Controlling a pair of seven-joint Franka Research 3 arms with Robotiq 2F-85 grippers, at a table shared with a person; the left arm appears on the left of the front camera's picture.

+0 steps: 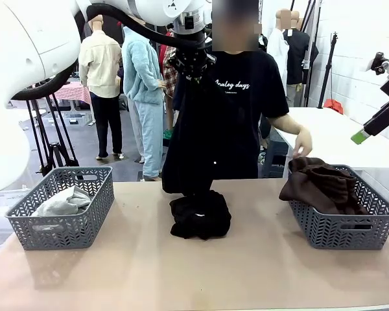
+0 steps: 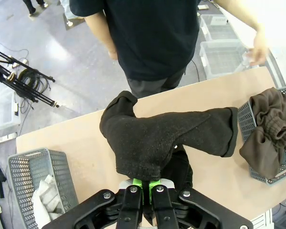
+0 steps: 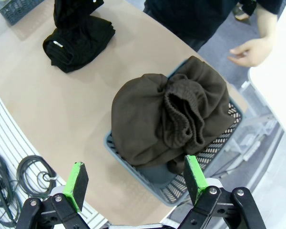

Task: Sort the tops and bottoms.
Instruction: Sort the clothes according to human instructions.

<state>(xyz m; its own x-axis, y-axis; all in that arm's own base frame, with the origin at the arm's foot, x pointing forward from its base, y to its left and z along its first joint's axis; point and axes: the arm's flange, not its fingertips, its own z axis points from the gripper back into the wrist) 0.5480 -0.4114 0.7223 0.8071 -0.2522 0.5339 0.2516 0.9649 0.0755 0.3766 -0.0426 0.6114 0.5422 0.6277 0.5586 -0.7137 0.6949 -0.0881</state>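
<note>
Left claw (image 1: 191, 65) raised high over the worktop (image 1: 149, 272), clamped tight on a black garment (image 1: 188, 142) that hangs down to a black pile (image 1: 200, 215). Right claw (image 3: 136, 175) spread wide, empty, above brown trousers (image 3: 167, 119) in the right basket (image 1: 340, 230). Grey top (image 1: 61, 202) in the left basket (image 1: 58, 230). Person (image 1: 246, 97) stands opposite.

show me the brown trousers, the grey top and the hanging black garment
brown trousers (image 3: 181, 114), right wrist view, bunched waistband
grey top (image 1: 61, 202), front view, crumpled middle
hanging black garment (image 2: 157, 138), left wrist view, draped middle
</note>
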